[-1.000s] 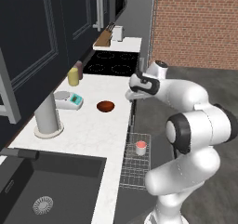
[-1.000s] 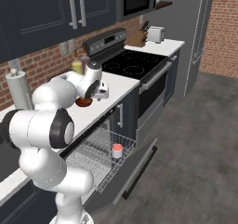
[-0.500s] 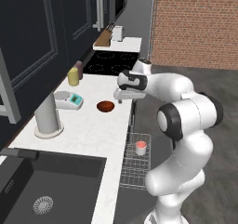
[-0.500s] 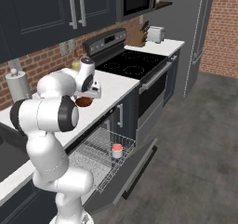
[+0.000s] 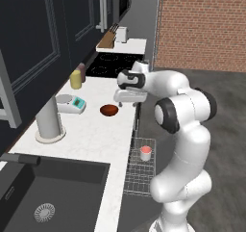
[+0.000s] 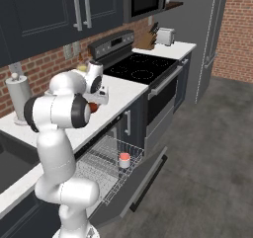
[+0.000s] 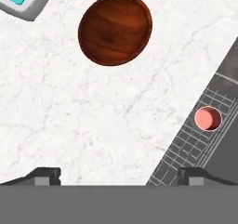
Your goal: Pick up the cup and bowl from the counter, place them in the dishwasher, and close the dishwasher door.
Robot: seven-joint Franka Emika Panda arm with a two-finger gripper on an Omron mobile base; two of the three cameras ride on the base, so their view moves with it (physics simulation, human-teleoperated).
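The reddish-brown bowl sits empty on the white counter, just left of my gripper, which hangs open a little above the counter's front edge. In the hand view the bowl lies ahead of the wide-apart fingertips, with nothing between them. The cup stands upright in the pulled-out wire rack of the dishwasher, its pink inside showing. From the right, the dishwasher door hangs open and low, with the cup on the rack above it.
A kitchen scale with a teal display lies left of the bowl. A yellow canister stands behind the scale, and a tall grey cylinder further left. The black sink is near, the cooktop far.
My arm has swung left from beyond the counter edge to just beside the bowl. The jaws have stayed open; the bowl and the cup have not moved.
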